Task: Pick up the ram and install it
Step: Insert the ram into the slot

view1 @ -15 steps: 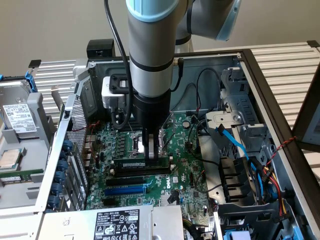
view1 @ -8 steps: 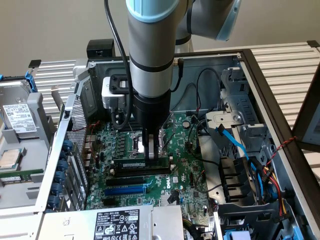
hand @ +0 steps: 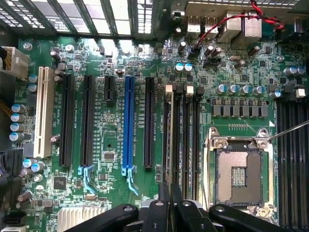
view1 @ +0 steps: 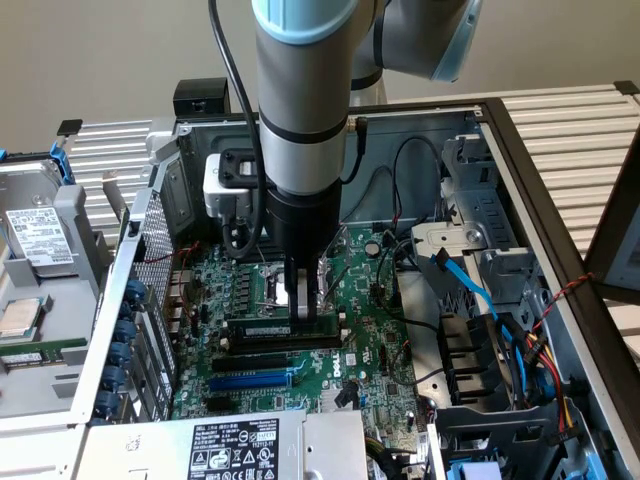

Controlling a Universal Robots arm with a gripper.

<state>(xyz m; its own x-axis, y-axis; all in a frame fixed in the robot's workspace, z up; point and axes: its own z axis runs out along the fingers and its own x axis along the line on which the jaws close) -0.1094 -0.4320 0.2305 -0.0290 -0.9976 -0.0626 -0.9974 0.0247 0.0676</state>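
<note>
Desk: What's in shot?

Photographer: 1 grey robot arm (view1: 300,100) reaching down into an open computer case (view1: 500,130). The case rests on a white slatted surface (view1: 575,120), with a plain beige wall (view1: 100,50) behind.

Desk: And the claw?

Photographer: The gripper (view1: 303,305) (hand: 170,200) is pinched onto the top edge of the ram (view1: 270,328) (hand: 171,145), its fingers drawn close on either side of the thin stick.

Desk: Where exactly is the ram?

Photographer: On edge, lined up along the black memory slots (hand: 186,140), just beside the open CPU socket (hand: 239,176) on the green motherboard (view1: 380,340) (hand: 111,125). In the wrist view it reads as 1 narrow strip running out from between the fingertips. Whether it is fully seated, I cannot tell.

Desk: Anything else for the caption?

Photographer: A blue slot (hand: 129,121) sits among black ones further across the board. A blue cable (view1: 470,285) runs through the case at the exterior view's right. A hard drive (view1: 40,235) lies outside the case at the exterior view's left.
</note>
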